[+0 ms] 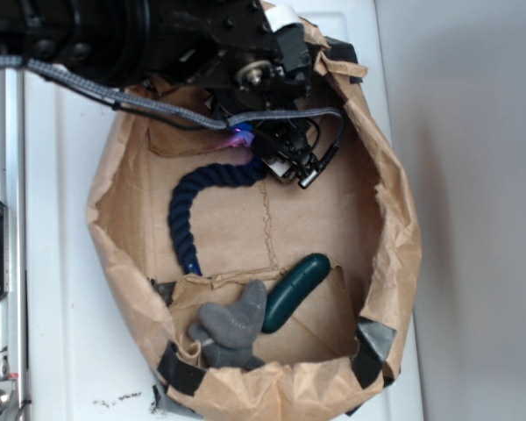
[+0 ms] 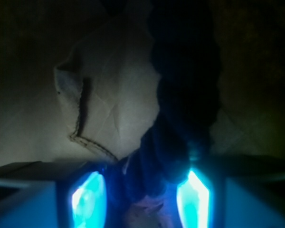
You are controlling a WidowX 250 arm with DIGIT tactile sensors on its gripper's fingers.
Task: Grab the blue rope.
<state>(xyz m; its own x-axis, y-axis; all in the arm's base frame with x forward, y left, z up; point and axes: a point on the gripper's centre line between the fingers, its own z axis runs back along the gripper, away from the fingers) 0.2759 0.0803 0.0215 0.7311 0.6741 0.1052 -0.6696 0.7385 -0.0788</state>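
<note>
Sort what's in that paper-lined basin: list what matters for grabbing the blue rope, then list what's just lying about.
Belongs to the job:
- blue rope, curving across the paper, its upper end under the arm
- gripper, its fingers either side of the rope's end

Just lying about:
- dark green capsule-shaped object
- grey plush toy
- brown paper lining

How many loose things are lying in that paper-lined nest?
3: the blue rope curving down the left, a green capsule lower right, a grey plush toy at the bottom. The arm may hide more.
</note>
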